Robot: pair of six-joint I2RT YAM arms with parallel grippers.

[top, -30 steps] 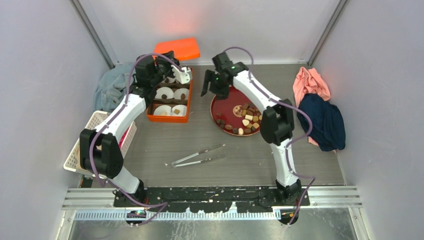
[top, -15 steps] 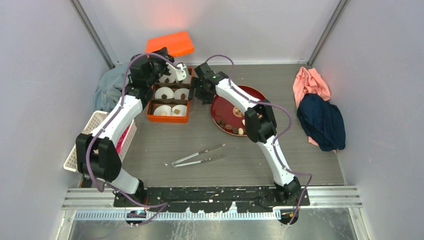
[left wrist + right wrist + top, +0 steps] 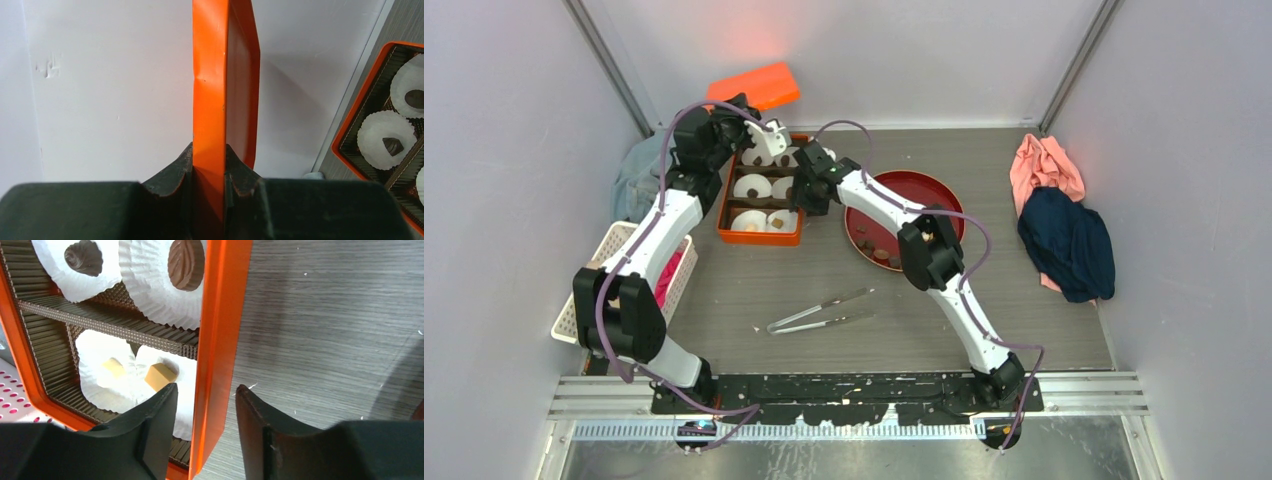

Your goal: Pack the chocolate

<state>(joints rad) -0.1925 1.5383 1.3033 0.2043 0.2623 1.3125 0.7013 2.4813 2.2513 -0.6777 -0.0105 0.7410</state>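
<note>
The orange box (image 3: 727,200) holds white paper cups with chocolates in them; the right wrist view shows a dark one (image 3: 84,256), a brown oval (image 3: 186,262) and a tan square (image 3: 160,376). More chocolates (image 3: 880,252) lie on the red plate (image 3: 934,183), partly hidden by my right arm. My right gripper (image 3: 809,192) is open, its jaws (image 3: 206,395) astride the box's right wall (image 3: 220,330) without pinching it. My left gripper (image 3: 736,108) is shut on the edge of the orange lid (image 3: 756,86), held up behind the box; the left wrist view shows the lid (image 3: 225,75) edge-on.
Metal tongs (image 3: 819,312) lie on the table in front of the box. A white basket (image 3: 574,300) stands at the left edge and a grey-blue cloth (image 3: 636,180) behind it. Pink (image 3: 1044,165) and navy (image 3: 1069,245) cloths lie at the right wall.
My right gripper moved left from above the red plate to the box's right wall. My left gripper carried the lid a little further left and back.
</note>
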